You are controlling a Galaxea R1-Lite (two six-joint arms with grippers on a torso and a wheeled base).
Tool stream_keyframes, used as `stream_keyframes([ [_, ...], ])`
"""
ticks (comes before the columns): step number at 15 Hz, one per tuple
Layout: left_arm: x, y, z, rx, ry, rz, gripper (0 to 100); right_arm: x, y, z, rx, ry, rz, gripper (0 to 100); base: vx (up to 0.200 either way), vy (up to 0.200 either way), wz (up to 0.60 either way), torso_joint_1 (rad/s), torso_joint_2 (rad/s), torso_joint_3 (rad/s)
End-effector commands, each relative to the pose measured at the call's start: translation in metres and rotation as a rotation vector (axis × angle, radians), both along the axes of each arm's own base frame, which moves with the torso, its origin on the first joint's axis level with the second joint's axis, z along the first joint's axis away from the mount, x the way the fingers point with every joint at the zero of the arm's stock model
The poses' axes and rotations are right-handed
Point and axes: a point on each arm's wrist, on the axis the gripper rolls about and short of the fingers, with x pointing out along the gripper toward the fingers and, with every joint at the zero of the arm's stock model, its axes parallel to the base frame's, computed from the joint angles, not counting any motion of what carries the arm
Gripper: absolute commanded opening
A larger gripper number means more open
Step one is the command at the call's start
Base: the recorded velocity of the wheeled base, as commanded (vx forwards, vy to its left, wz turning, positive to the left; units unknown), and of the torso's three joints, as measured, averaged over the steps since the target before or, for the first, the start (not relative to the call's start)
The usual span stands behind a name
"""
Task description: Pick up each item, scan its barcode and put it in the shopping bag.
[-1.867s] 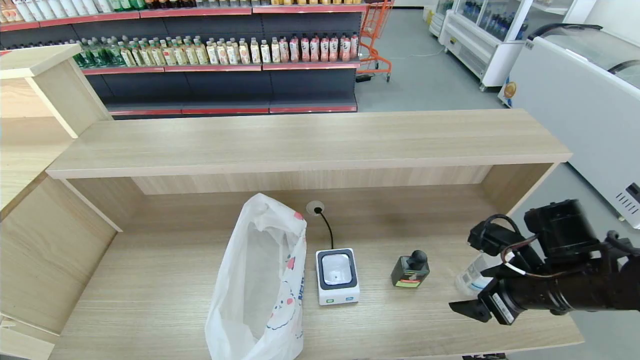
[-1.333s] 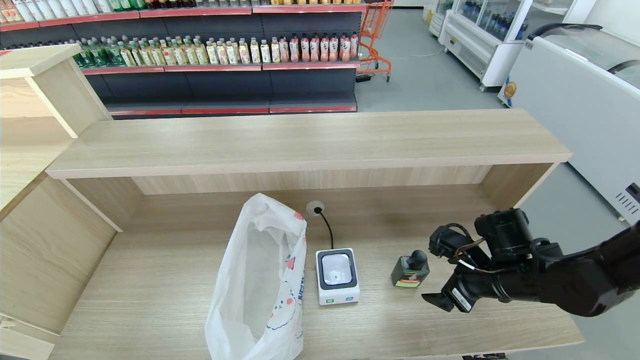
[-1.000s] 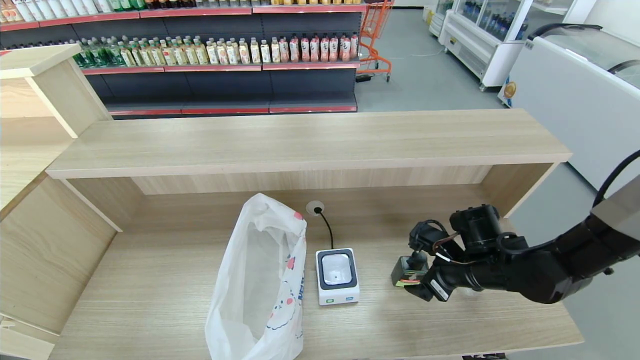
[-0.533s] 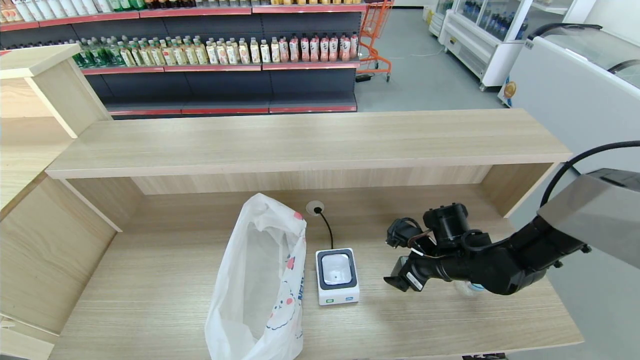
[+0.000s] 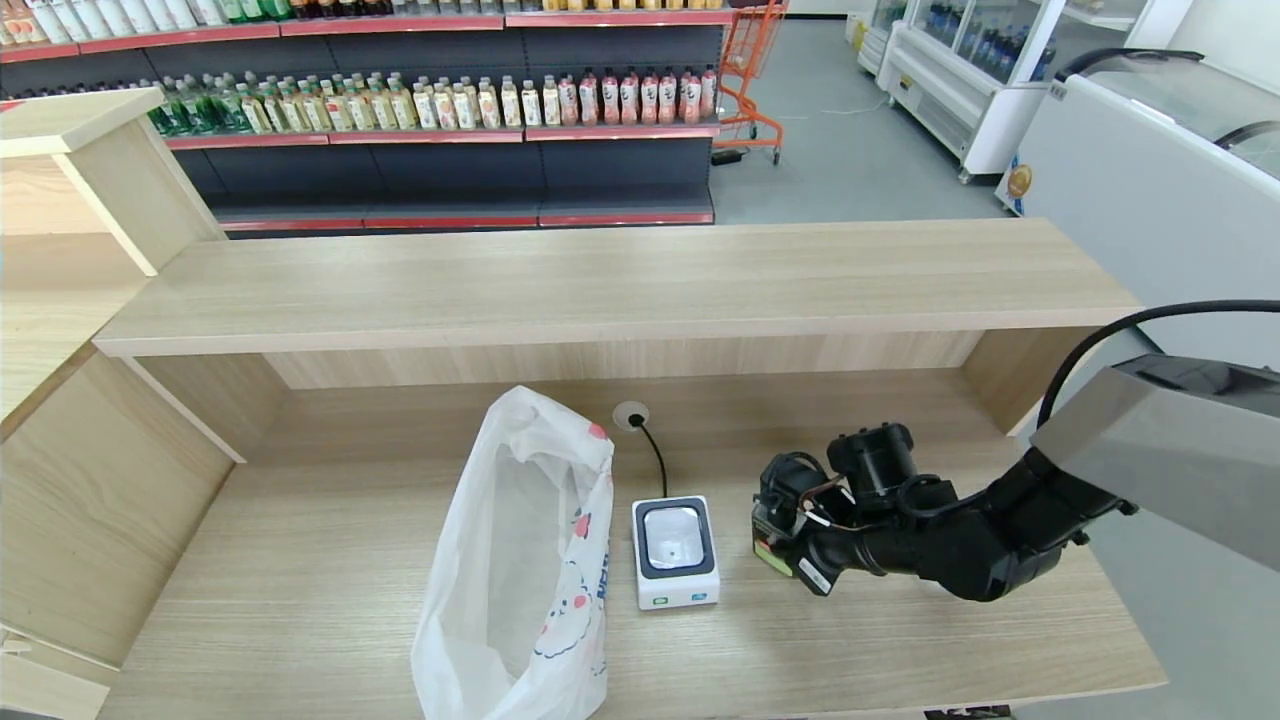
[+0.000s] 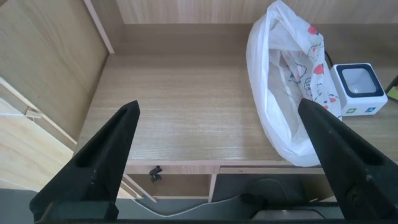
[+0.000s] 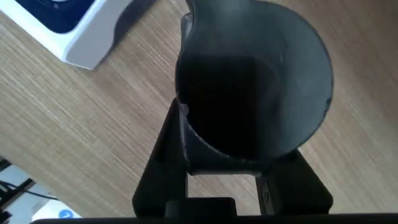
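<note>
— Since u're at the counter (image 5: 300, 580), where's the dark bottle (image 5: 768, 553)?
— Clamped in my right gripper (image 5: 775, 540), just right of the scanner (image 5: 675, 550). Can't tell whether it's off the wood (arm hides its base).
— And the bag?
— The shopping bag (image 5: 520, 570) stands open, just left of the scanner, mouth up.
— Ur other arm?
— My left gripper (image 6: 217, 109) hangs over the counter's near edge w/ fingers spread wide, well left of the bag.
</note>
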Motion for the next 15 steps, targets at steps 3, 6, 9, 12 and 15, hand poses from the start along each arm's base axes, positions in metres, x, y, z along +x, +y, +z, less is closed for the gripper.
stream_keyframes([
  [3,0.000,0.000,0.000,0.000,0.000,0.001,100,-0.008,0.000,0.010,0.021,-0.014,0.005,0,0.000,0.000,0.00,0.000,0.00,0.000],
  [6,0.000,0.000,0.000,0.000,0.000,0.001,100,-0.013,0.000,0.040,0.134,-0.094,-0.018,0,0.000,0.000,0.00,0.000,0.00,0.000],
  [9,0.000,0.000,0.000,0.000,0.000,0.001,100,-0.037,-0.037,0.096,0.252,-0.189,-0.145,0,0.000,0.000,0.00,0.000,0.00,0.000],
  [12,0.000,0.000,0.000,0.000,0.000,0.001,100,-0.067,-0.072,0.126,0.204,-0.305,-0.166,0,0.000,0.000,0.00,0.000,0.00,0.000],
  [15,0.000,0.000,0.000,0.000,0.000,0.001,100,-0.128,-0.101,0.153,-0.045,-0.632,0.134,0,0.000,0.000,0.00,0.000,0.00,0.000],
])
